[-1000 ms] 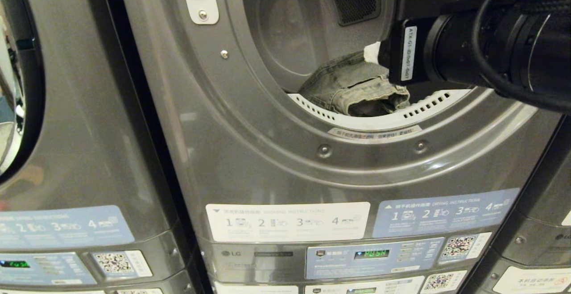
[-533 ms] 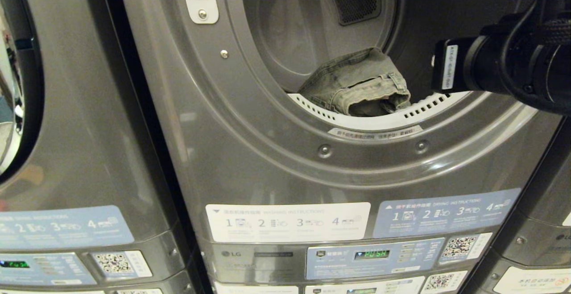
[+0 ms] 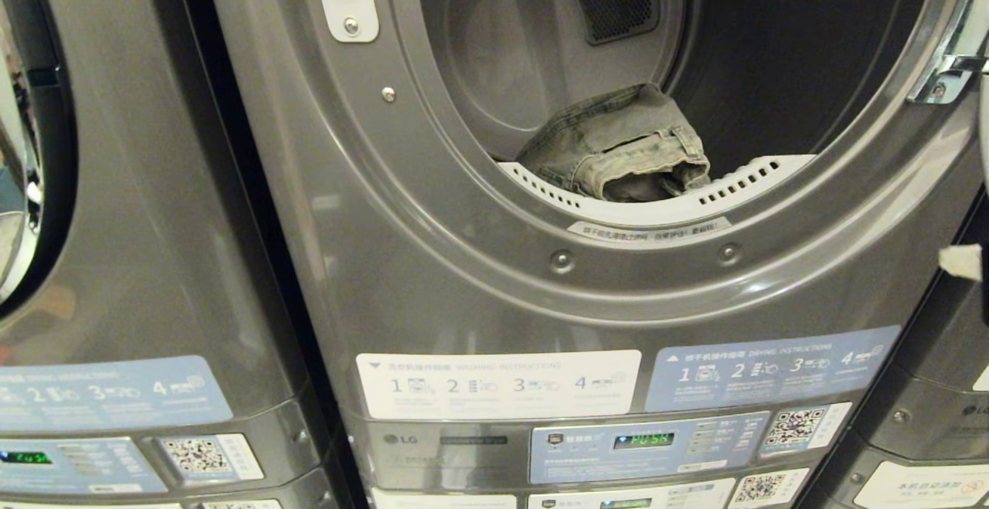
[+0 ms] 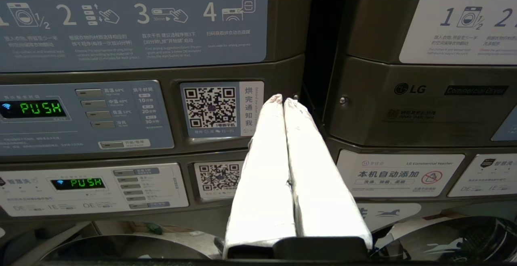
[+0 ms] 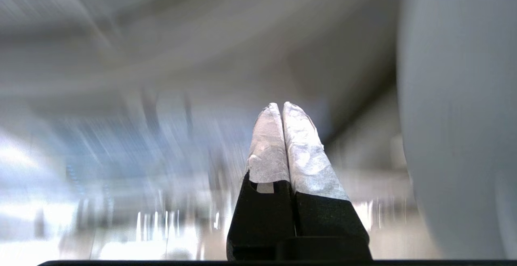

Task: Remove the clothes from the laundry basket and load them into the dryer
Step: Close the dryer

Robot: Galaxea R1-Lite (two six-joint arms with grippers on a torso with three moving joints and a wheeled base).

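Inside the grey front-loading dryer, a crumpled olive-grey pair of jeans lies at the drum's front lip, just behind the white perforated rim, likely where it was let go. Right gripper is pressed together and empty. Left gripper, likewise closed and empty, hangs parked before the control panels. No laundry basket shows.

Grey neighbouring machine stands left, instruction labels glossy.
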